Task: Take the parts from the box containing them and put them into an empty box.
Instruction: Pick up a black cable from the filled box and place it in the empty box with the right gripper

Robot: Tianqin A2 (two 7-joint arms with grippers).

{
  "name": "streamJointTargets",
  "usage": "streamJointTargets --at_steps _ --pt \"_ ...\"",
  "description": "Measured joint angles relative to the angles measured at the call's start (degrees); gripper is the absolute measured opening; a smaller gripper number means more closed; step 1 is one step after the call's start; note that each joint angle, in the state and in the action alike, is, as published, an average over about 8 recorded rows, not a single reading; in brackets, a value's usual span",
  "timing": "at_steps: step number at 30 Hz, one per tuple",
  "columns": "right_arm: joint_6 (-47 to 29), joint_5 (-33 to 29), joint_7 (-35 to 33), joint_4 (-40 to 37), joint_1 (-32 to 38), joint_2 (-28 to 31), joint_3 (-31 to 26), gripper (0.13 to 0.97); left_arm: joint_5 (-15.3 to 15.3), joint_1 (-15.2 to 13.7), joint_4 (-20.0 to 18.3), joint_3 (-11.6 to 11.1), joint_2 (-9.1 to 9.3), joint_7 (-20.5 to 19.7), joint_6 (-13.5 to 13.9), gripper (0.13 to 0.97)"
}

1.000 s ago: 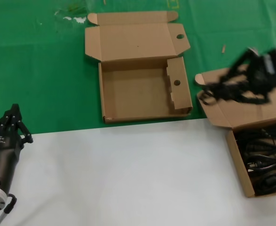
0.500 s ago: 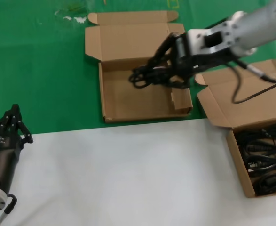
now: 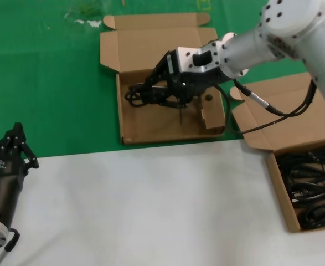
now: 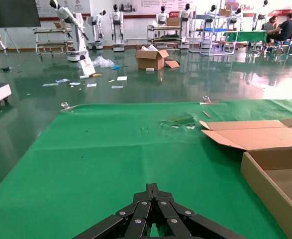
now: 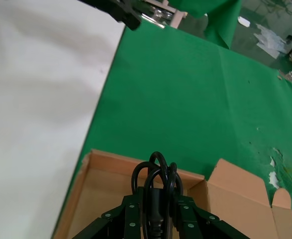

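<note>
From the head view, the right gripper (image 3: 158, 88) is hanging over the empty box (image 3: 168, 119), its fingers closing on a coiled cable (image 3: 143, 93) that is dangling above the box floor, not resting on it as far as can be judged. More parts (image 3: 314, 188) are lying in the box containing them (image 3: 278, 183) at the robot's right, on the bench (image 3: 151, 205). The left gripper (image 3: 15, 138) is sitting idle near the bench edge on the left, fingers drawn together.

From the left wrist view, the left gripper (image 4: 153, 191) is pointing across the green cloth (image 4: 111, 149), fingers meeting at the tips and holding nothing; a corner of the empty box (image 4: 265, 174) is showing off to one side.

From the right wrist view, the right gripper (image 5: 158, 201) is pinching the cable's (image 5: 155, 186) loops over the empty box (image 5: 106, 199).

The step in hand appears to be the drop-off: the next move is probably lowering a little, then opening the fingers so the bundle falls inside the walls.
</note>
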Motion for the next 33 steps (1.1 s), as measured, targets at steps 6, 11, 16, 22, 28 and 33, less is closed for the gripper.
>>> streamJointTargets --at_steps 6,11,16,22,28,33 --pt "4.37 1.03 -7.38 -13.55 3.63 -5.10 1.23 0.237 0.00 0.00 0.00 0.00 0.00 0.00 0.00 0.140" --pt "7.13 1.52 -12.06 -21.06 5.58 -7.50 2.12 0.241 0.00 0.00 0.00 0.00 0.00 0.00 0.00 0.140" --pt "9.10 2.05 -15.35 -25.72 6.58 -8.63 3.10 0.265 0.00 0.00 0.00 0.00 0.00 0.00 0.00 0.140" --pt "8.99 2.56 -16.15 -26.98 6.99 -8.40 4.09 0.313 0.00 0.00 0.00 0.00 0.00 0.00 0.00 0.140" --pt "4.77 3.21 -11.00 -17.91 4.38 -4.72 4.39 0.377 0.00 0.00 0.00 0.00 0.00 0.00 0.00 0.140" --pt "-0.26 6.03 -4.26 -4.96 -0.78 0.57 5.79 0.483 0.00 0.00 0.00 0.00 0.00 0.00 0.00 0.140"
